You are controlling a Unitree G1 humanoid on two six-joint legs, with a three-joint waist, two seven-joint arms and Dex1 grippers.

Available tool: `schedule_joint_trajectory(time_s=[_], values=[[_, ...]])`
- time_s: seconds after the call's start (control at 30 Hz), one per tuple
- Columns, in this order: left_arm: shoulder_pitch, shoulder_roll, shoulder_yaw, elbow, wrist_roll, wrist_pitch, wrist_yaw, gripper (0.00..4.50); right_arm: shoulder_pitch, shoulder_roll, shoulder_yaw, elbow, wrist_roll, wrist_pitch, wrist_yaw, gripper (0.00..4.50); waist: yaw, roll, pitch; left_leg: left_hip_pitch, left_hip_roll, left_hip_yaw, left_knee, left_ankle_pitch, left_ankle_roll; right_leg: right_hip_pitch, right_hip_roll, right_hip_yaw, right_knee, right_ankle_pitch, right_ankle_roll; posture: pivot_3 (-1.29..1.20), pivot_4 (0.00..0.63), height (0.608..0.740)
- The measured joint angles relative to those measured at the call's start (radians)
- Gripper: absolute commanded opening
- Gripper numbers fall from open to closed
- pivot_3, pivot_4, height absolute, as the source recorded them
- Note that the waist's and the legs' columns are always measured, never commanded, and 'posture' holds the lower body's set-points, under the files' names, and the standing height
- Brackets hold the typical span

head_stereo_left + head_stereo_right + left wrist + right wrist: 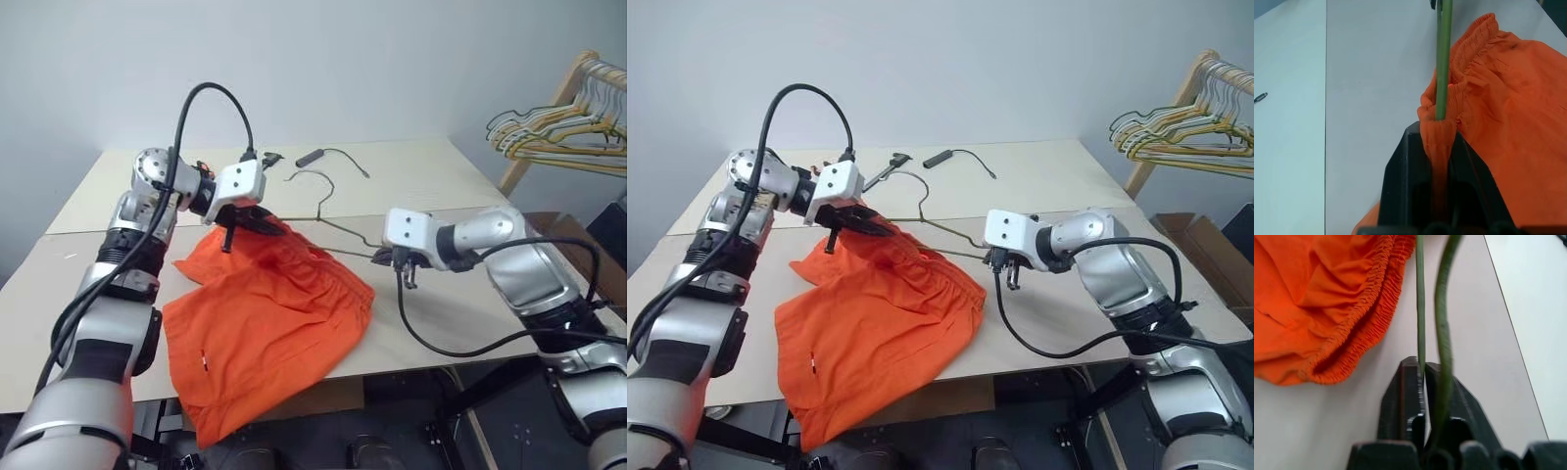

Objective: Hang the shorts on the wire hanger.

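Lying spread over the near middle of the pale table (pixel 431 186), with one leg drooping over the near edge: the shorts (pixel 265 323), bright orange, gathered waistband turned toward the far right. Pinching a bunched fold of that waistband at the far left corner of the cloth: the left gripper (pixel 1438 147), black fingers (pixel 1400 166) pressed tight against the orange fabric on both sides, lifting that corner slightly off the table. Running right beside the pinched fold, touching it in the left wrist view: a thin green-grey wire of the wire hanger (pixel 328 211). Held up off the table beyond the shorts, hook toward the far side, one shoulder passing toward the waistband and the other corner reaching right: the same hanger. Holding that right corner: the right gripper (pixel 1424 377), fingers nearly together with two strands of wire (pixel 1442 333) passing between and over them; hard to tell whether squeezing firmly or only loosely closing around the wire. Sitting just left of that gripper, close but not touching: the waistband edge. Lying on the far part of the table: a small dark tool (pixel 310 157) with a thin cord. Hanging at the far right on a wooden rack (pixel 558 98): a bunch of yellow and pale hangers (pixel 558 132).
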Motion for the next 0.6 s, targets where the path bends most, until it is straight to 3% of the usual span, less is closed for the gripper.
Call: schedule_joint_trajectory(time_s=[0.1, 0.27, 0.43, 0.6], values=[[0.0, 0.004, 0.005, 0.002, 0.0, -0.013, 0.0, 0.03, 0.01, -0.001, -0.045, 0.015, 0.017, 0.012, -0.015, 2.48, 0.004, 0.0, 0.0, 0.0, 0.0, 0.0, 0.0, 0.0, 0.0, 0.0, 0.0, 0.0, -0.001, 0.0, 0.0, 0.01, 0.0, 0.74], [0.001, 0.016, 0.011, 0.003, -0.001, -0.017, 0.004, 0.03, 0.063, -0.039, -0.225, 0.043, 0.085, 0.088, -0.062, 4.21, 0.009, 0.0, 0.0, -0.001, 0.0, 0.0, 0.001, 0.0, 0.0, 0.0, -0.001, 0.0, -0.001, 0.0, 0.0, -0.01, 0.0, 0.74], [0.005, 0.022, 0.011, 0.012, 0.0, -0.022, 0.007, 0.03, 0.186, -0.096, -0.454, -0.025, 0.237, 0.178, -0.059, 4.21, 0.006, 0.0, 0.0, 0.0, 0.0, -0.001, 0.0, 0.0, 0.0, 0.001, 0.0, -0.001, -0.001, 0.0, 0.0, -0.03, 0.0, 0.74], [0.006, 0.021, 0.011, 0.02, 0.002, -0.026, 0.017, 0.03, 0.378, -0.11, -0.528, -0.173, 0.37, 0.309, -0.039, 4.21, -0.004, 0.0, 0.0, 0.002, 0.0, 0.0, 0.001, 0.0, 0.0, 0.002, 0.0, 0.0, 0.001, 0.0, 0.0, -0.03, 0.0, 0.74]])
